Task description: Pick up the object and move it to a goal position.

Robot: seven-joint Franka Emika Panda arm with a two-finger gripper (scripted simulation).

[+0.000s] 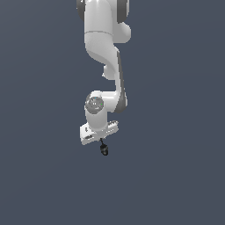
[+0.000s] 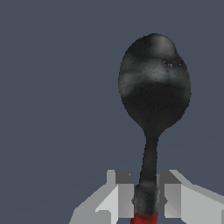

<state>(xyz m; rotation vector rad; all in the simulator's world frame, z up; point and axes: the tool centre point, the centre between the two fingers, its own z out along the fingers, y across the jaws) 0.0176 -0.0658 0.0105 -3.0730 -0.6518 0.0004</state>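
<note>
The object is a tiny thin spoon with a black oval bowl and a red handle, hanging below my white gripper near the middle of the exterior view. In the wrist view the black bowl looms large on a thin dark neck, and a short red shaft section shows between my two grey fingers. The fingers are closed on the shaft from both sides. The gripper holds the object up off the grey floor, bowl end pointing down.
Plain dark grey ground fills both views. The white arm comes down from the upper middle of the exterior view. No other objects or goal marker show.
</note>
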